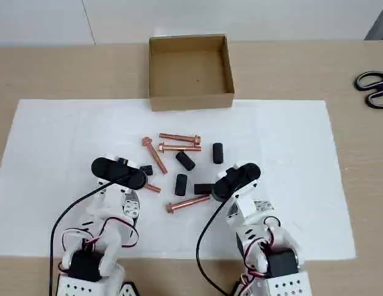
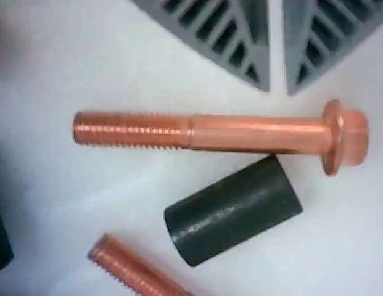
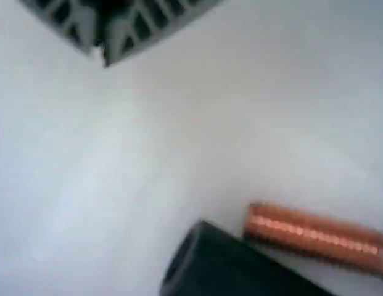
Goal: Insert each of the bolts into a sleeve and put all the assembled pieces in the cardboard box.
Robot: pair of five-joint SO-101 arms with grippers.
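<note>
Several copper bolts lie on the white paper [image 1: 49, 160], among them one [image 1: 179, 137] near the middle and one [image 1: 188, 203] between the arms. Black sleeves [image 1: 185, 161] [image 1: 218, 153] are scattered among them. The cardboard box [image 1: 191, 98] stands at the back, nothing inside. In the left wrist view my left gripper [image 2: 277, 89] hovers just beside a bolt [image 2: 222, 132] and a sleeve [image 2: 234, 209], jaws nearly together and holding nothing. My right gripper [image 3: 102, 58] is shut and holds nothing, a short way from a sleeve [image 3: 222, 265] and a bolt [image 3: 314, 237].
Black scissors [image 1: 373, 88] lie on the wooden table at the far right. Both arms [image 1: 117, 171] [image 1: 237, 179] sit low at the front edge of the paper, with black cables trailing behind them. Wide bare paper stretches to either side.
</note>
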